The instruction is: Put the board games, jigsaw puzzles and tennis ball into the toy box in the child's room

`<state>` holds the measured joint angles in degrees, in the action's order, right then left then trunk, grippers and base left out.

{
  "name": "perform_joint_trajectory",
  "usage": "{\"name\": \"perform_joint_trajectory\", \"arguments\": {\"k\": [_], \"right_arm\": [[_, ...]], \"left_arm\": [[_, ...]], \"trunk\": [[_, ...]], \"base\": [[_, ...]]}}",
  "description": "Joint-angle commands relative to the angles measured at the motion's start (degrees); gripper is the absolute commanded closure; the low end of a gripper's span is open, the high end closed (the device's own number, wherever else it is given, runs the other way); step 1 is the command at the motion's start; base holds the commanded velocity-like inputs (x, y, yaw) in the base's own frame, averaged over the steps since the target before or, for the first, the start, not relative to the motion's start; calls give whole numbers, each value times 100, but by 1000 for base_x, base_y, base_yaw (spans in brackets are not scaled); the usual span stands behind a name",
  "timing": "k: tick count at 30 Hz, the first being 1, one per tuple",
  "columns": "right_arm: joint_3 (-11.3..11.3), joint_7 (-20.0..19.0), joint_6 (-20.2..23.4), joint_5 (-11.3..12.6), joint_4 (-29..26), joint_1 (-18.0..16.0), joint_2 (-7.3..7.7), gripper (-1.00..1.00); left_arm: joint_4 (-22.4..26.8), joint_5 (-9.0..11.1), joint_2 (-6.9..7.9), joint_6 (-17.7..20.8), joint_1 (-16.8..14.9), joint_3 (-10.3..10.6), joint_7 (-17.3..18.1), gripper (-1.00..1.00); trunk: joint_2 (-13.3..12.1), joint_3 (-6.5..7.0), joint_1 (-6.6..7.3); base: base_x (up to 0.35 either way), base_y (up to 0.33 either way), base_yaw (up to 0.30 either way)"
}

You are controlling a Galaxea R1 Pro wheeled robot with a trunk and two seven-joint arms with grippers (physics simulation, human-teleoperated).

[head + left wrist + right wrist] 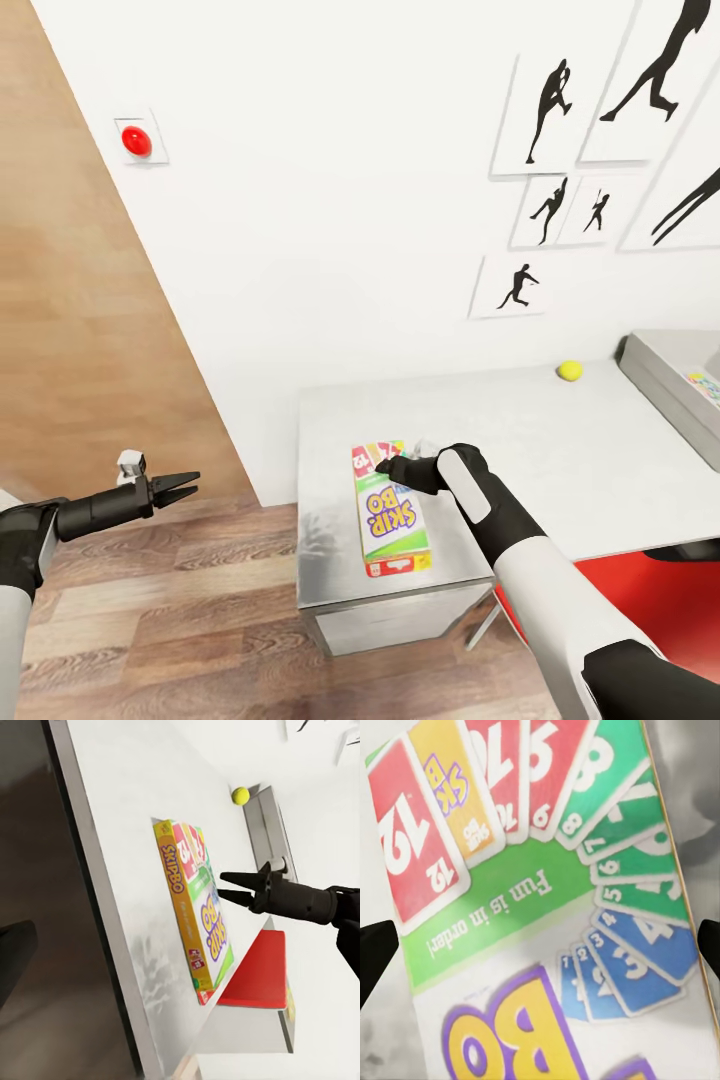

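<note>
Item: board game (392, 510), a flat Skip-Bo box with a green, white and red card cover. It lies flat at lower centre of the head view, on the near end of the pale grey surface (560, 450), close to that end's edge. Not yet lifted.

Right gripper (385, 465): poised over the upper end of the box, jaws parted and pointing at it. In the right wrist view the dark fingertips (376, 956) sit at either side of the cover, wide of the box, nothing held. Contact with the cover cannot be told.

Left gripper (180, 489): lower left of the head view, over the wood plank floor (180, 610), well apart from the surface; jaws narrowly parted, empty.

Tennis ball (570, 371): right of centre, on the surface near the wall, outside the bin.

Toy box (665, 385): light grey, at the right edge; a scrap of coloured print shows inside, contents otherwise cut off.

Red panel (650, 600): lower right, beneath the surface.

Progress, as judged: early. This game and the ball remain out; the other games and the puzzles are unaccounted for.
</note>
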<state>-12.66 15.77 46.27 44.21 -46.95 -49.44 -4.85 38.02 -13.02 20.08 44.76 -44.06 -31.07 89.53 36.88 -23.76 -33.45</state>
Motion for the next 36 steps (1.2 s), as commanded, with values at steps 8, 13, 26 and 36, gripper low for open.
{"name": "perform_joint_trajectory", "arguments": {"k": [8,13,26,36], "right_arm": [[-15,53,106,68,-6,-4,-6,-100],[-10,50,133,85,-7,-4,-7,-100],[-9,46,137,88,-7,-4,-50,-100],[-17,45,137,88,-5,-4,-137,-100]], "left_arm": [[3,-60,-4,63,-6,-22,47,-100],[3,-59,-4,60,-6,-22,47,-100],[3,-59,-4,64,-6,-22,47,-100],[3,-60,-4,60,-6,-22,47,-100]], "trunk": [[7,-7,-2],[7,-7,-2],[7,-7,-2],[7,-7,-2]], "base": [[0,66,0],[0,34,0],[-43,63,0],[-20,48,0]]}}
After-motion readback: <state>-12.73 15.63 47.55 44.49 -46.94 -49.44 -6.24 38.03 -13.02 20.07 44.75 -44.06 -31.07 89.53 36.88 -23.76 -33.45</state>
